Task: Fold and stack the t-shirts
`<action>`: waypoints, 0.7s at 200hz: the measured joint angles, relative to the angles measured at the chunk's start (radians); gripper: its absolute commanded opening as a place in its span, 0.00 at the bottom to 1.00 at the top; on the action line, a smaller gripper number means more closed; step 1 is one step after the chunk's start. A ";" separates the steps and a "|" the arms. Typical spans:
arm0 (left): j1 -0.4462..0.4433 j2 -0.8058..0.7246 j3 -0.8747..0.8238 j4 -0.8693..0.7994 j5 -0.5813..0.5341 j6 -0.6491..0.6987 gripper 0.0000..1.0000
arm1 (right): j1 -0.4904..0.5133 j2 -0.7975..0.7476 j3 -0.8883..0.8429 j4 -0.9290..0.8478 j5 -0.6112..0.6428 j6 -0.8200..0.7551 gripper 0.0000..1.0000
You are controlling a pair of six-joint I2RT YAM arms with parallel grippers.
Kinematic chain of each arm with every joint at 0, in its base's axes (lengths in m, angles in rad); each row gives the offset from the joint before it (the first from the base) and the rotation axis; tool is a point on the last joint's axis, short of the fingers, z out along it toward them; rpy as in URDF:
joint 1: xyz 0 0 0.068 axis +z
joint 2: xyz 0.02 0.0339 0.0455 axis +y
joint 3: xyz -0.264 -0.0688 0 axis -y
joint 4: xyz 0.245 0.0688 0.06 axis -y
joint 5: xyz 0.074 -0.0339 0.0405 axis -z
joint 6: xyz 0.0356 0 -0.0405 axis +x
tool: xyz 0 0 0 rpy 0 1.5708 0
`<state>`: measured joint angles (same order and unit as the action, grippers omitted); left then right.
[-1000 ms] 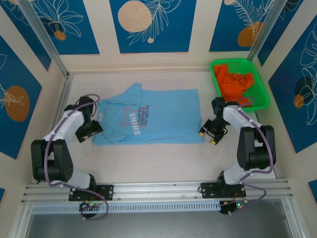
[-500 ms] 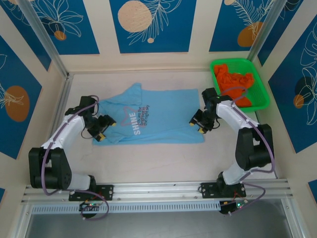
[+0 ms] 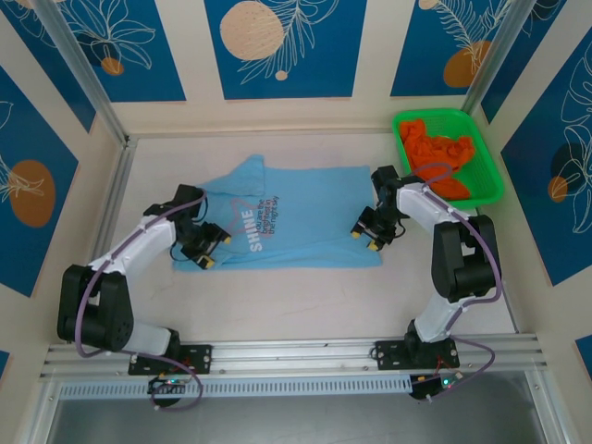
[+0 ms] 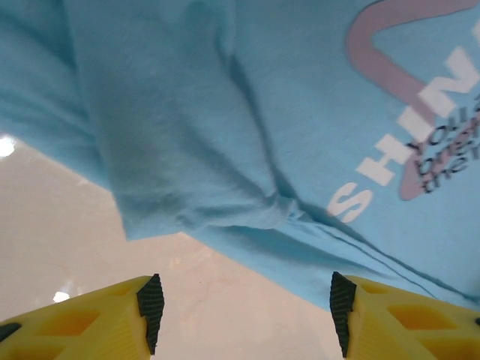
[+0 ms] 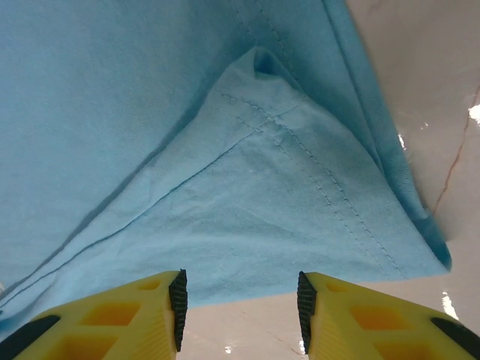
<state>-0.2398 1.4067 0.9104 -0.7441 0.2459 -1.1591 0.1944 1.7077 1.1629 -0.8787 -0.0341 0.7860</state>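
Top external view: on the counter (image 3: 305, 296) the blue shirt (image 3: 305, 222) lies spread flat, lettering up, between the two arms. The orange shirt (image 3: 435, 153) sits crumpled in the green basket (image 3: 481, 198) at the far right, well apart. The left gripper (image 3: 211, 246) hovers at the shirt's near left edge, jaws wide with bare counter between them. The right gripper (image 3: 366, 233) hangs at the near right corner, jaws narrower and holding nothing. The risks: that right corner is doubled over into a triangle, so a pinch may catch one layer and drag the fold crooked. A bunched wrinkle by the left edge could do likewise, and uneven lifts would skew the shirt.
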 measured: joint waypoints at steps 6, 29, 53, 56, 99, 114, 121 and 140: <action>-0.006 -0.005 -0.014 0.001 -0.004 -0.018 0.59 | 0.000 0.000 0.000 0.000 0.000 -0.002 0.46; -0.014 -0.025 -0.080 0.023 -0.023 -0.077 0.58 | 0.000 0.000 -0.007 0.001 -0.001 -0.010 0.46; -0.014 -0.041 -0.137 0.067 -0.038 -0.128 0.57 | 0.000 0.000 -0.015 0.000 -0.007 -0.015 0.46; -0.014 -0.041 -0.142 0.072 -0.039 -0.134 0.57 | 0.000 0.000 -0.015 0.000 -0.008 -0.017 0.46; -0.014 -0.037 -0.157 0.135 -0.048 -0.169 0.48 | 0.000 0.000 -0.016 0.000 -0.011 -0.027 0.46; -0.014 -0.027 -0.157 0.150 -0.051 -0.171 0.45 | 0.000 0.000 -0.018 0.001 -0.011 -0.028 0.46; -0.014 -0.021 -0.157 0.154 -0.054 -0.171 0.44 | 0.000 -0.002 -0.021 0.002 -0.011 -0.028 0.46; -0.014 -0.004 -0.157 0.161 -0.062 -0.171 0.40 | 0.000 -0.004 -0.033 0.003 -0.011 -0.029 0.46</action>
<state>-0.2539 1.4029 0.7536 -0.5835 0.1837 -1.3300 0.1940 1.7035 1.1301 -0.8753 -0.0456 0.7574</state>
